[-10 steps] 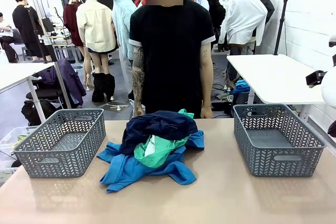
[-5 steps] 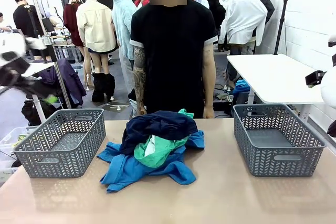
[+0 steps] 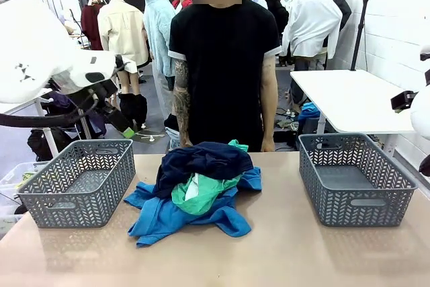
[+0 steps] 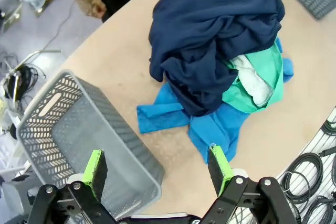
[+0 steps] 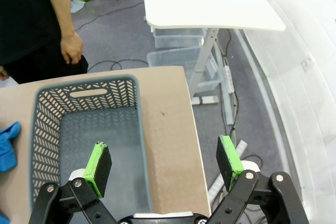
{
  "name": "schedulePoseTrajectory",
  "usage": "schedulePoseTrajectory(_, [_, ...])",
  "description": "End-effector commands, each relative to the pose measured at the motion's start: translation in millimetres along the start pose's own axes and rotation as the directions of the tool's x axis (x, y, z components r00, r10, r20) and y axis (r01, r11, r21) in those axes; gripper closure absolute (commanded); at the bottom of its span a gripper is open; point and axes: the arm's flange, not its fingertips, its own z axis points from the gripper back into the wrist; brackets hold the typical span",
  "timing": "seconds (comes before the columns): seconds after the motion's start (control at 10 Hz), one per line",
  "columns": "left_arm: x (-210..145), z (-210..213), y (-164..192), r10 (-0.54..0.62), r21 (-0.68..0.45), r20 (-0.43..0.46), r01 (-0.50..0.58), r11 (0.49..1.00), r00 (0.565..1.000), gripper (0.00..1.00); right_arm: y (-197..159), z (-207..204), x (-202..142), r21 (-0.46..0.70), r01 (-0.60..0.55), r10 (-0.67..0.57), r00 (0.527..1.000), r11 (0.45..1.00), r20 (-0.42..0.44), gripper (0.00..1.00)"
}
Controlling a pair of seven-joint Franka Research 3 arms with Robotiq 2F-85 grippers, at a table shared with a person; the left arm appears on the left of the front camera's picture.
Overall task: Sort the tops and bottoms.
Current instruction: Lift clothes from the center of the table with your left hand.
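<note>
Both stand released: left pincer (image 4: 157,165) above a grey plastic lattice basket (image 4: 58,109) beside heaped navy, sea-green, blue cloth garments (image 4: 215,45); right pincer (image 5: 164,162) above the twin basket (image 5: 48,124).

A grey left basket (image 3: 101,179) and a grey right basket (image 3: 349,201) are sitting well apart near opposite ends of the tan worktop (image 3: 289,253). A person (image 3: 222,65) in a black T-shirt is standing at its far side. Beyond the right basket a white table (image 3: 349,99) is standing, with clear storage boxes (image 5: 176,56) lying beneath it and cables (image 5: 231,103) trailing over the floor.
</note>
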Motion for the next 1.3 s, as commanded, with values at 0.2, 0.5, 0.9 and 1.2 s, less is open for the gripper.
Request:
schedulePoseTrajectory(0.2, [-19.0, 20.0, 3.8, 0.022, 0.027, 0.013, -0.023, 0.999, 1.0, 0.0, 0.8, -1.2, -0.8, -0.008, 0.0, -0.001, 1.0, 1.0, -0.009, 0.0])
schedulePoseTrajectory(0.5, [12.9, 10.5, 6.7, -0.099, -0.129, 0.055, 0.105, 0.986, 0.994, 0.0, 0.8, -1.2, -0.8, -0.008, 0.0, -0.001, 1.0, 1.0, -0.009, 0.0])
schedulePoseTrajectory(0.9, [86.8, -50.3, 8.4, -0.318, -0.414, -0.049, 0.27, 0.869, 0.947, 0.0, 0.8, -1.2, -0.8, -0.008, 0.0, -0.001, 1.0, 1.0, -0.009, 0.0])
schedulePoseTrajectory(1.2, [106.7, -111.6, 4.0, -0.357, -0.35, -0.095, 0.304, 0.886, 0.929, 0.0, 0.8, -1.2, -0.8, -0.008, 0.0, -0.001, 1.0, 1.0, -0.009, 0.0])
